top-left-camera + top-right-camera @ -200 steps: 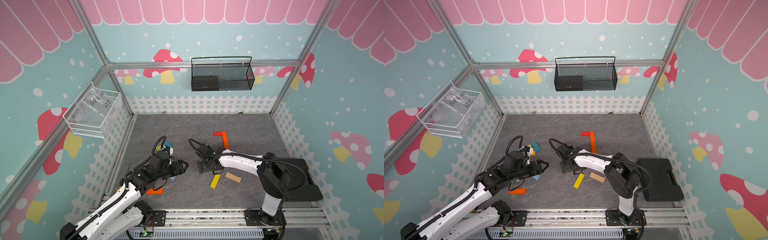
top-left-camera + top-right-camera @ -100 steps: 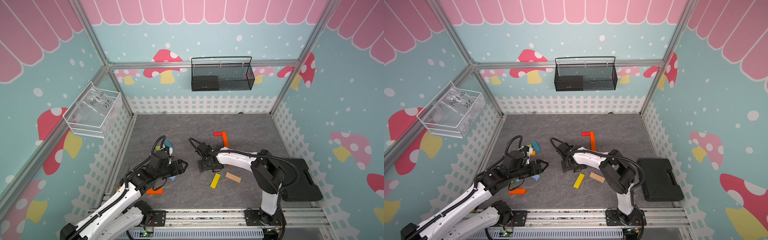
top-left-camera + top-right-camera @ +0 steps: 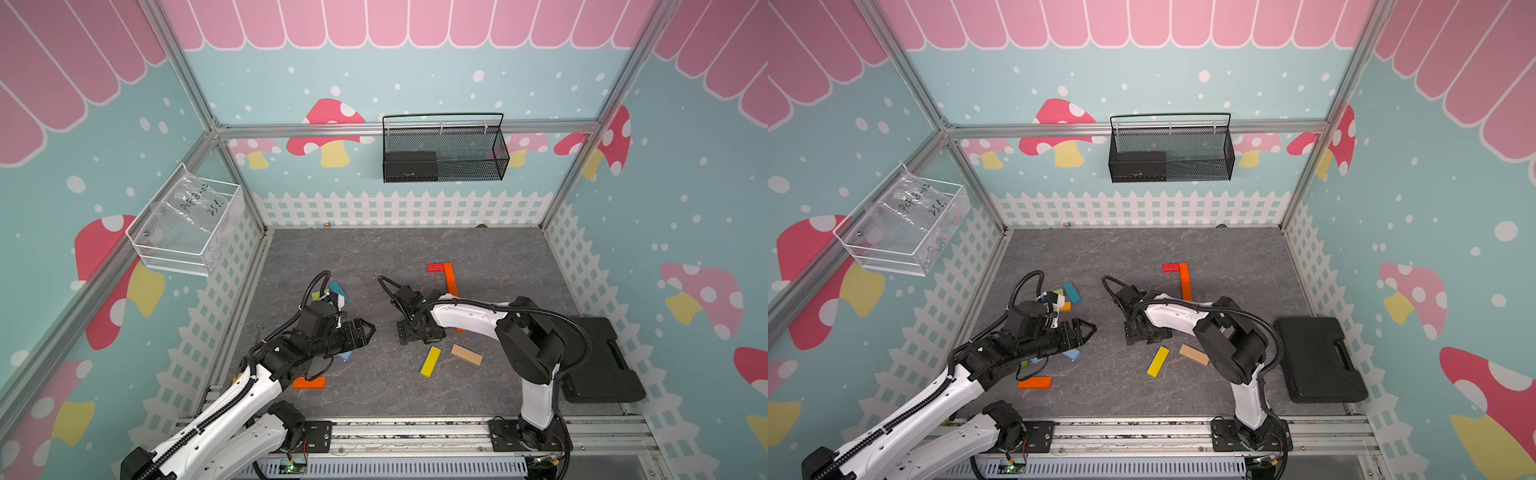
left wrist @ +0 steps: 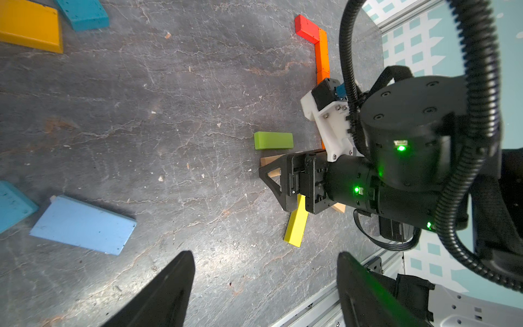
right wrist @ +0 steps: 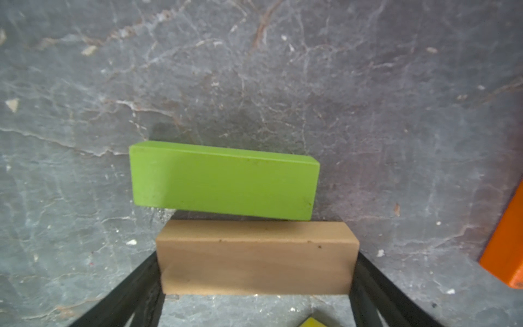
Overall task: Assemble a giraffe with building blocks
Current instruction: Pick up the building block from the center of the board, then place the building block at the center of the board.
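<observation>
In both top views the flat yellow wooden block (image 3: 430,361) (image 3: 1158,361) lies on the grey floor (image 3: 395,257). The right gripper (image 3: 415,332) is down just behind it, and the left gripper (image 3: 369,330) is apart to its side.

Left wrist view: the left gripper's fingers (image 4: 169,291) stand wide and empty, short of the yellow block.

Right wrist view: the right gripper's fingers (image 5: 133,286) meet both ends of a plain tan wooden block (image 5: 256,257), which lies between the yellow block's corner and a green wooden block (image 5: 223,181).
</observation>
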